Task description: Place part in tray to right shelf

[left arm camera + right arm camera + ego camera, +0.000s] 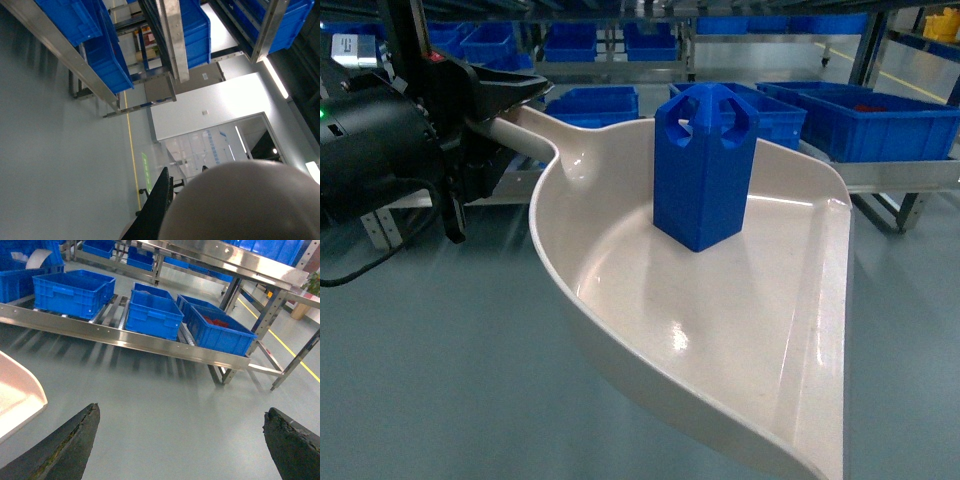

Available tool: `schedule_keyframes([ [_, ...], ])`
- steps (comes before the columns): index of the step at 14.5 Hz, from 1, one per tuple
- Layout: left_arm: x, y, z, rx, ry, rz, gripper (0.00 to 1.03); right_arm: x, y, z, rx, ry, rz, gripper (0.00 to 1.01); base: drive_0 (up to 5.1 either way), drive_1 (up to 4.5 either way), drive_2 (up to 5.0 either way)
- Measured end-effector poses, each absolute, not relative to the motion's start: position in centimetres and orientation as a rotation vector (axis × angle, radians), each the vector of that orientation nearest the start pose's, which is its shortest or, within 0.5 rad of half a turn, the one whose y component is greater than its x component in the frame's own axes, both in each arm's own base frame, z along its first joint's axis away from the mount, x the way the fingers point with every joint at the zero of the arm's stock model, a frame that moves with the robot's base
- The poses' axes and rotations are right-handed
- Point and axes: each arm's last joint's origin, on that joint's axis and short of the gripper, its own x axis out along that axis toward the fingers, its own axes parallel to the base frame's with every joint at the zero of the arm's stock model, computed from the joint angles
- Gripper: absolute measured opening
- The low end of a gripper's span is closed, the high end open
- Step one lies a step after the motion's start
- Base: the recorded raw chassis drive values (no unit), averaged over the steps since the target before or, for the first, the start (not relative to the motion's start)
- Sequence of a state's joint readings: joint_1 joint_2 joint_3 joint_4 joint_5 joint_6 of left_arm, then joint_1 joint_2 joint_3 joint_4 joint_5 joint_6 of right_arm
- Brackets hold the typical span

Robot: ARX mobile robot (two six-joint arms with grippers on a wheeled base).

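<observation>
upright in the tray (720,330), the part (705,165) stands on the pan's cream floor, toward the back wall, peaked top up. off its rear corner the tray's handle (520,130) runs into the left gripper (500,95), whose dark jaws clamp around it. the right gripper (182,440) hangs over bare grey floor with its black fingers (65,445) spread wide and nothing between them. ahead of it runs the right shelf (150,342), its steel rail carrying blue crates (152,315); one crate (220,330) holds something red.
</observation>
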State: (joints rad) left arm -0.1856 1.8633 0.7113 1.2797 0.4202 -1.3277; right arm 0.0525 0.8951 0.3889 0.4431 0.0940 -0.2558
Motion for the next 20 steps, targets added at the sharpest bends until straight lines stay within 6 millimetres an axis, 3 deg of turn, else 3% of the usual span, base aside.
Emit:
schedule_keyframes([
  [15, 33.58, -7.51, 16.86, -1.267, 0.292, -0.596, 0.13, 19.45, 0.75, 23.69, -0.26, 0.068, -0.032, 0.98, 0.0, 0.0, 0.0],
  [20, 33.58, -7.45, 16.88, -1.267, 0.288, -0.596, 0.13, 19.45, 0.78, 23.78, -0.26, 0.062, -0.03, 0.98, 2.3, 2.55, -4.6],
])
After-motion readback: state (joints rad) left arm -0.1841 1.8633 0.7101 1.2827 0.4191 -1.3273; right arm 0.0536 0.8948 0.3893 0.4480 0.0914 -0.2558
